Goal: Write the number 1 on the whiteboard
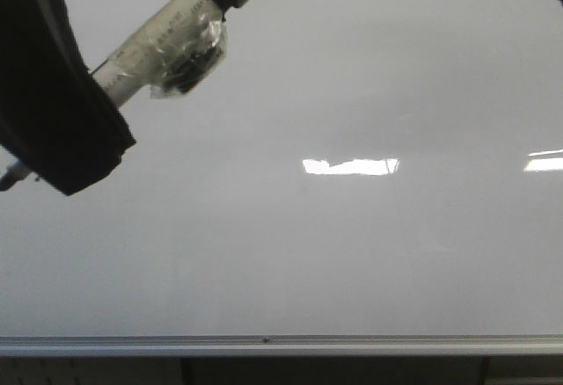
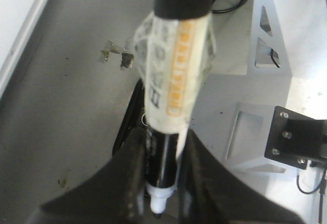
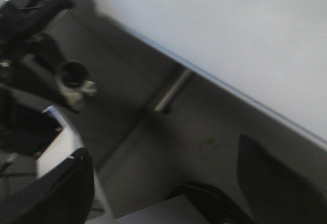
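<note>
The whiteboard fills the front view, glossy and grey-white. The number 1 is out of view. My left gripper hangs at the upper left before the board, shut on a marker wrapped in clear tape. The marker's tip pokes out at the left edge. In the left wrist view the marker runs between the dark fingers, with its white nib showing. My right gripper stands open and empty in front of the whiteboard.
A silver rail runs along the board's lower edge. Two bright light reflections lie on the board. A grey metal frame and dark floor sit under the left arm. Black equipment stands near the right gripper.
</note>
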Robot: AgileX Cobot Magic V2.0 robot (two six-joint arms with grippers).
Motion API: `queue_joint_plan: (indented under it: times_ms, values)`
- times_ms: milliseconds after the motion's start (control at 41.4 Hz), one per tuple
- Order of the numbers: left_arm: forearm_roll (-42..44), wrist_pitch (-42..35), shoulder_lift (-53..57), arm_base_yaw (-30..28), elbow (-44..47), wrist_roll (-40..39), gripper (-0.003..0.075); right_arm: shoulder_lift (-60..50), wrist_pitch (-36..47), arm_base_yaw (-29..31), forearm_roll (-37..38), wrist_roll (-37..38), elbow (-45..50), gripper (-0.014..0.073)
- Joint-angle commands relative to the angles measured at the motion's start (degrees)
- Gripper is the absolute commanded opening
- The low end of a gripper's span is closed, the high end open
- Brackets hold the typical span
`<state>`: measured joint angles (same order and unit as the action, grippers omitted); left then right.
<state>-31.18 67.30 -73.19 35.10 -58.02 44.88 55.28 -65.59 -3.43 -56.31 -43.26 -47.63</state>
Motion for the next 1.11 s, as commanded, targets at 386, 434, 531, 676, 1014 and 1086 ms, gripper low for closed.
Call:
queue_joint_plan:
  times_ms: [386, 434, 531, 676, 1014, 1086]
  values:
    - [-7.32, 2.58, 1.57, 0.4, -1.96, 3.13, -0.002, 18.65, -10.54, -16.69, -10.3, -5.84, -14.84, 0.0601]
    - [-7.32, 2.58, 1.57, 0.4, -1.96, 3.13, -0.002, 19.45, -10.45, -18.13, -10.36, -5.84, -15.34, 0.0601]
    - [-7.42, 2.58, 1.57, 0.4, -1.96, 3.13, -0.002, 21.09, -10.41, -21.13, -10.36, -5.84, -16.15, 0.0601]
    - [-7.42, 2.58, 1.57, 0.4, -1.96, 3.13, -0.002, 22.54, -10.03, -23.55, -10.42, -5.84, -16.43, 0.0535]
    - [-7.58, 0.95, 1.57, 0.4, -1.96, 3.13, -0.002, 23.08, -9.41, -23.68, -10.53, -5.84, -16.43, -0.0069]
    - [-7.58, -0.22, 1.57, 0.4, -1.96, 3.13, -0.0019, 23.08, -8.95, -23.68, -10.41, -5.9, -16.43, -0.0064]
